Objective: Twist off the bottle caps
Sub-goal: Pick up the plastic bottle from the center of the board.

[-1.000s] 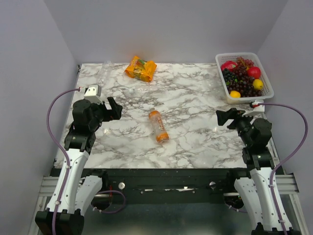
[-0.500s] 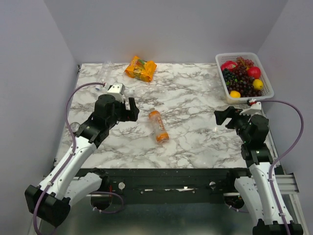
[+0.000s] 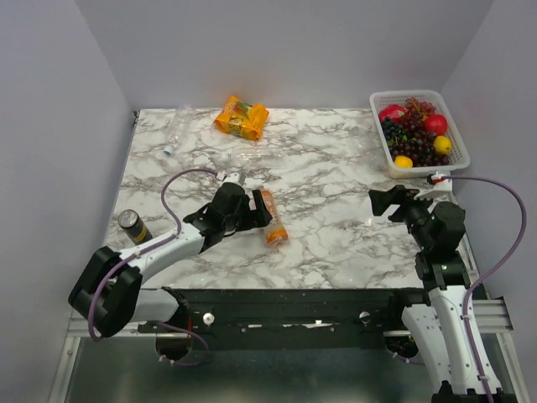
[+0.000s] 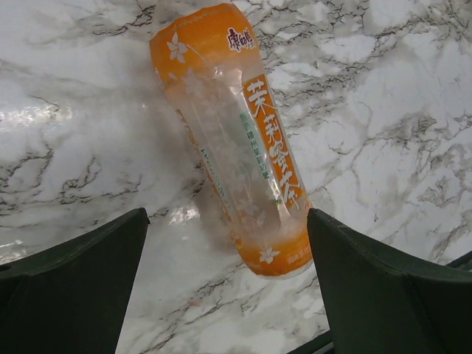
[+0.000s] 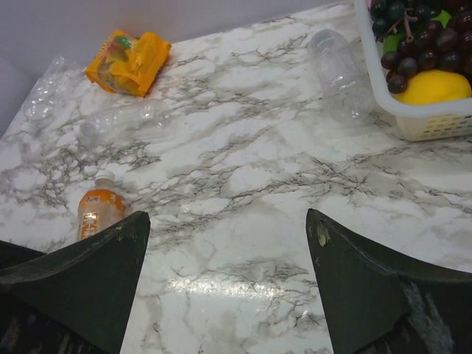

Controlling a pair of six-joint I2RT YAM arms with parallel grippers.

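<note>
While grey walls [image 3: 294,50] are enclosing the marbled surface [image 3: 336,220], I am holding both spread: left end effector [image 4: 226,215] over the one orange bottle [image 4: 236,140] mid-surface, right end effector [image 5: 227,215] empty; three clear bottles [image 3: 175,128] [image 3: 237,157] [image 5: 338,70] are lying beyond.

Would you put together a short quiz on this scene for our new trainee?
1. True or false: the left gripper is shut on the orange bottle.
2. What lies beside the basket? A) clear bottle B) can C) snack packet
3. Is the orange bottle upright or on its side?
Key: 1 false, its fingers are open on either side of it; 2 A; 3 on its side.
</note>
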